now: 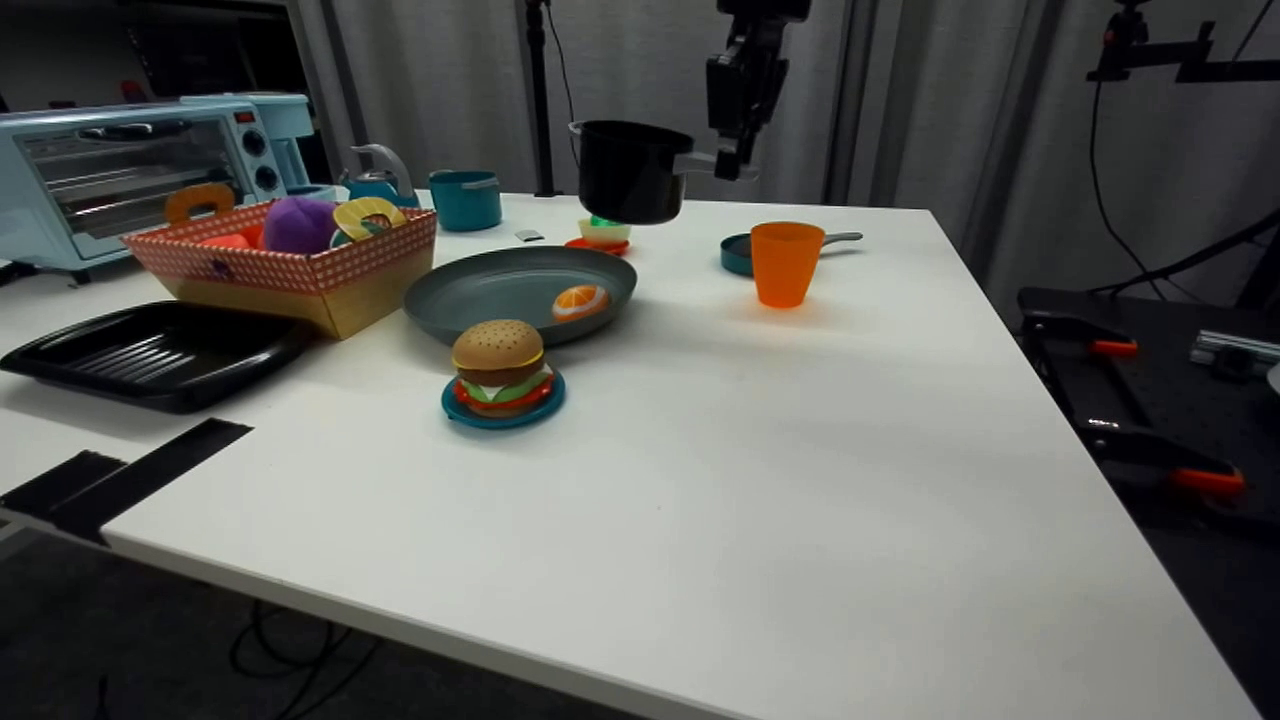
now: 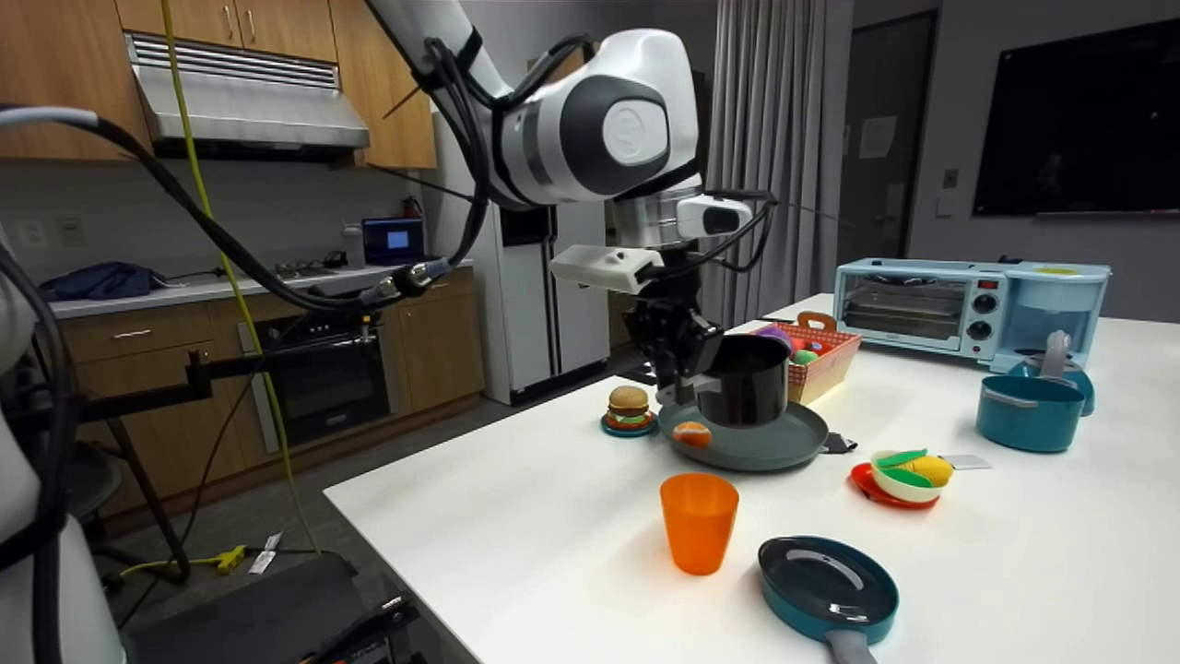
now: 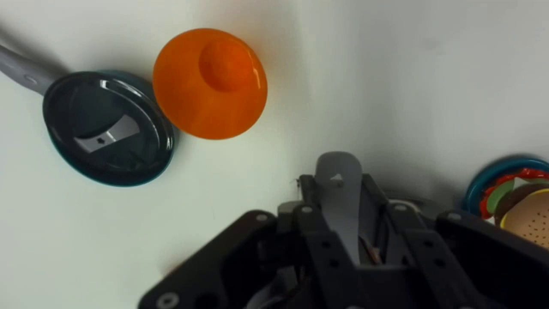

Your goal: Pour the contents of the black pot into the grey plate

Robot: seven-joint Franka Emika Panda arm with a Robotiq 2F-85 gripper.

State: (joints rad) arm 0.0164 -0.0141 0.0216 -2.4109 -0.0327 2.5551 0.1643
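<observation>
Well, the gripper (image 3: 336, 186) is narrowed onto the grey handle (image 3: 339, 164) of the black pot (image 1: 630, 180), which hangs nearly level near the grey plate (image 1: 470, 290) — whether over it, I can't tell. On the plate lies an orange slice (image 1: 580, 302). In an exterior view the burger (image 1: 498, 348) on its teal dish (image 1: 505, 420) sits just beside the plate, toward the front edge of the counter (image 1: 700, 500) — the basket (image 1: 380, 285) stands close on the left, the orange cup (image 1: 786, 265) and small pan (image 1: 737, 257) nearest the far right corner.

Black pot (image 1: 630, 178), inner floor hidden
</observation>
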